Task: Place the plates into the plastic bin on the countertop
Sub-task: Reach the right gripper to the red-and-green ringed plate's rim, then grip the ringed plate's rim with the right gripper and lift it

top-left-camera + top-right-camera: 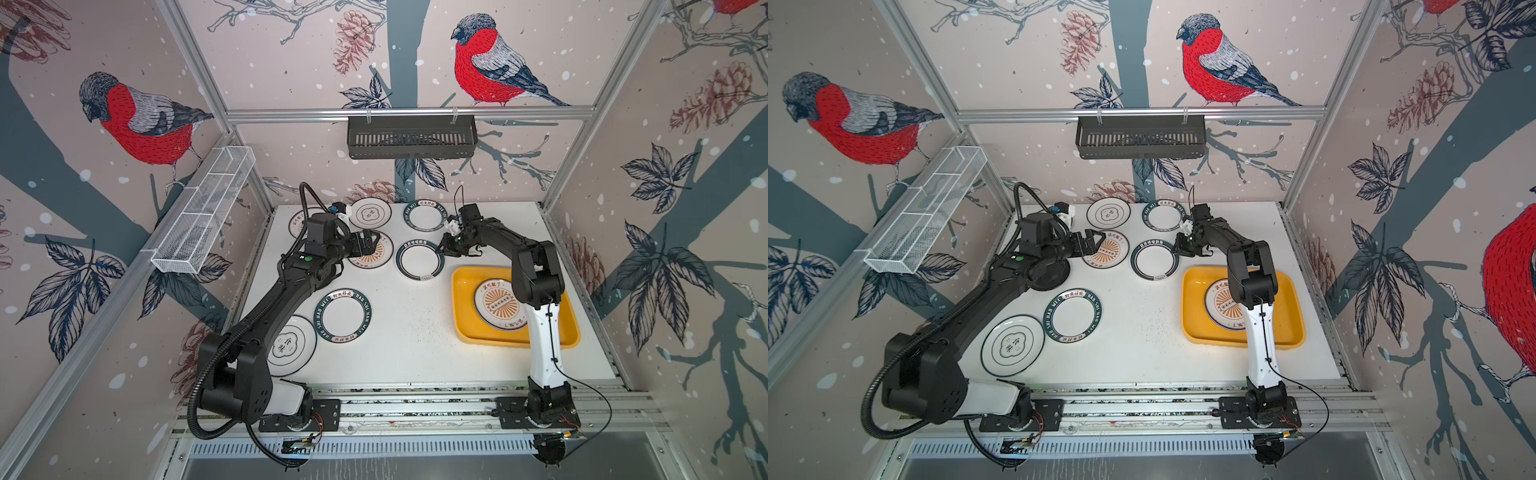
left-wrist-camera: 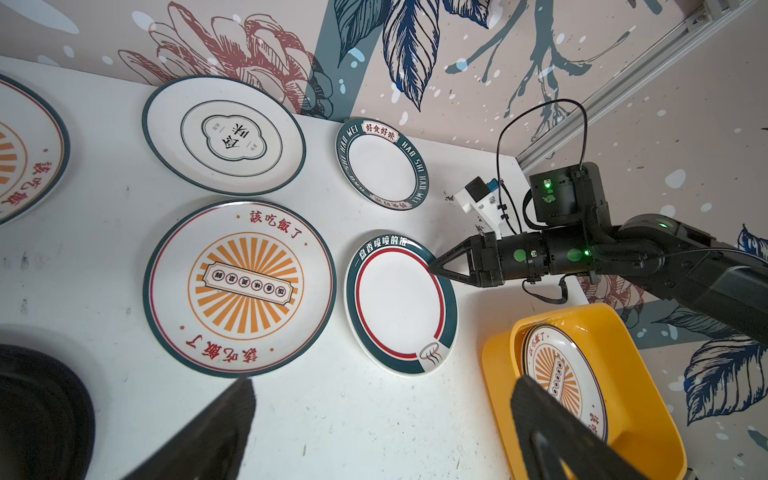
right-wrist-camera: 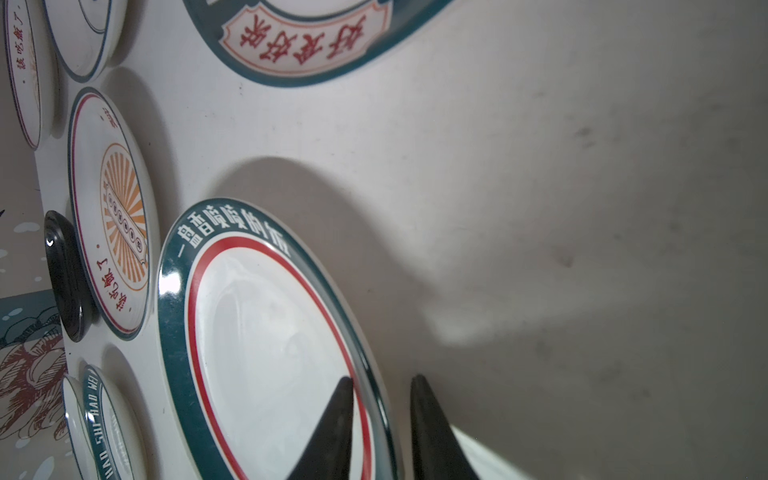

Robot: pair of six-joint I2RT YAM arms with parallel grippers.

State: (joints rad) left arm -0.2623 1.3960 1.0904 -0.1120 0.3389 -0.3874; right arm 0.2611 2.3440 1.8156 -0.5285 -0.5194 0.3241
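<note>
My right gripper (image 1: 441,250) (image 2: 433,266) (image 3: 380,382) is closing on the rim of a green-rimmed plate with a red ring (image 1: 419,261) (image 3: 266,332), one finger inside the rim and one outside. That plate lies mid-back on the countertop (image 1: 415,353). The yellow plastic bin (image 1: 461,316) (image 2: 498,374) at the right holds one sunburst plate (image 1: 496,305). My left gripper (image 1: 374,241) (image 2: 382,386) hangs open and empty over another sunburst plate (image 1: 374,259) (image 2: 241,286). Several more plates lie at the back (image 1: 370,214) (image 1: 424,215) and at the front left (image 1: 343,316) (image 1: 291,345).
A black slotted basket (image 1: 411,137) hangs on the back rail. Along the left frame hangs a white wire-mesh basket (image 1: 203,212). A black plate (image 2: 41,415) lies beside my left gripper. My right arm (image 1: 540,316) crosses above the bin. Aluminium framing (image 1: 415,399) edges the countertop's front.
</note>
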